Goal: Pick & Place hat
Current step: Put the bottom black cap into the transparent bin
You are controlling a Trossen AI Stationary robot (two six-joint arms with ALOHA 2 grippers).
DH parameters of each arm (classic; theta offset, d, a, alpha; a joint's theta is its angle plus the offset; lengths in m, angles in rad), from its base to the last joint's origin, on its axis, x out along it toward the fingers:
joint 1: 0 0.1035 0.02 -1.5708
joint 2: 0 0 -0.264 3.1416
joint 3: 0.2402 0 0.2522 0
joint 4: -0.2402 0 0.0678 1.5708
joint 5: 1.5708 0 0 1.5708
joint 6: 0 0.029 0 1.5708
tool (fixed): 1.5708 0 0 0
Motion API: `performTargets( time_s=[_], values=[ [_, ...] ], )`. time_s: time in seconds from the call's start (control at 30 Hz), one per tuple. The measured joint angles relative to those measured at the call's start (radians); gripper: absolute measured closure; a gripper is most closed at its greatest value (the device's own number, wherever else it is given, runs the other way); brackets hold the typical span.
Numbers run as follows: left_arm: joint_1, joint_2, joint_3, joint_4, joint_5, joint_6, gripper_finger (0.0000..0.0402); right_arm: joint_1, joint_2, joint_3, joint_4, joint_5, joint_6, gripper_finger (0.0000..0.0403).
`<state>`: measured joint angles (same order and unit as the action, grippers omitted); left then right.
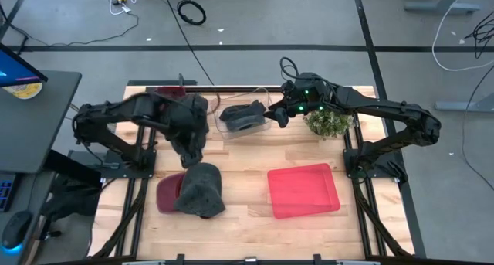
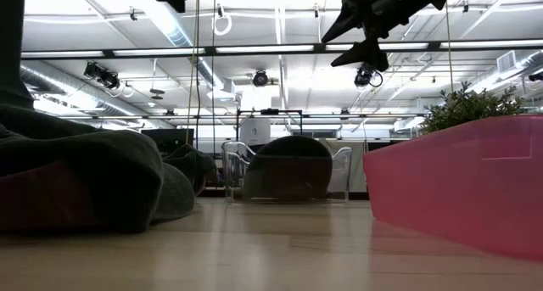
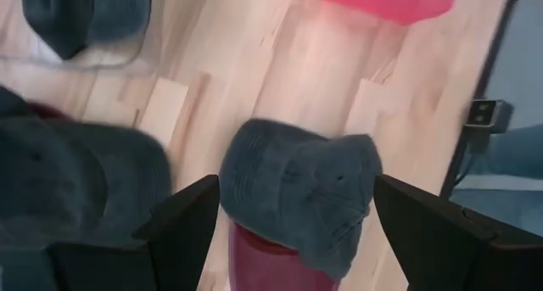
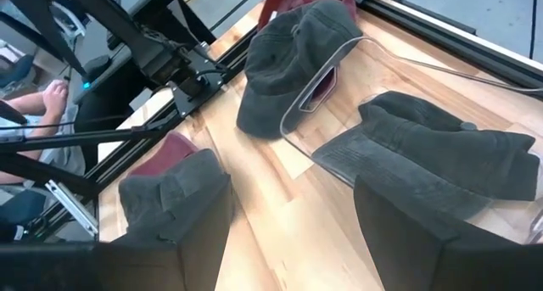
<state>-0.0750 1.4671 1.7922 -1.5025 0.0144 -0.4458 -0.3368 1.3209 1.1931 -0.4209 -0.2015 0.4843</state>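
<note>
A dark grey hat (image 1: 203,189) lies near the front left of the table (image 1: 247,157), draped over a maroon hat (image 1: 168,194) so that only the maroon hat's left part shows. The left gripper (image 1: 191,154) hangs just behind this pair, its fingers spread wide with nothing between them; in the left wrist view the grey hat (image 3: 301,185) sits below the gap. Another dark hat (image 1: 241,115) rests inside a clear container (image 1: 245,120) at the back centre. The right gripper (image 1: 279,115) hovers beside that container, fingers apart and empty. More hats (image 1: 181,104) seem piled at the back left, mostly hidden under the left arm. A red tray (image 1: 302,190) lies front right, a small plant (image 1: 327,123) behind it.
</note>
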Motion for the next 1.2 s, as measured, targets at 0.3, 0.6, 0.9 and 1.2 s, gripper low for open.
performTargets(
  time_s=[0.3,0.6,0.9,1.2],
  values=[
    [-0.032,0.004,-0.326,0.076,-0.109,0.050,0.0087,0.001,0.000,0.000,0.000,0.000,0.000,0.0152],
    [0.123,0.004,-0.533,0.323,0.095,0.422,0.0088,0.010,0.000,0.000,-0.002,-0.035,0.002,0.0152],
    [0.326,0.004,-0.657,0.358,0.329,0.629,0.0088,0.042,0.000,0.000,-0.008,-0.036,-0.014,0.0152],
    [0.429,0.004,-0.800,0.523,0.492,0.685,0.0088,0.047,0.000,0.000,-0.008,-0.035,-0.022,0.0152]
  ],
)
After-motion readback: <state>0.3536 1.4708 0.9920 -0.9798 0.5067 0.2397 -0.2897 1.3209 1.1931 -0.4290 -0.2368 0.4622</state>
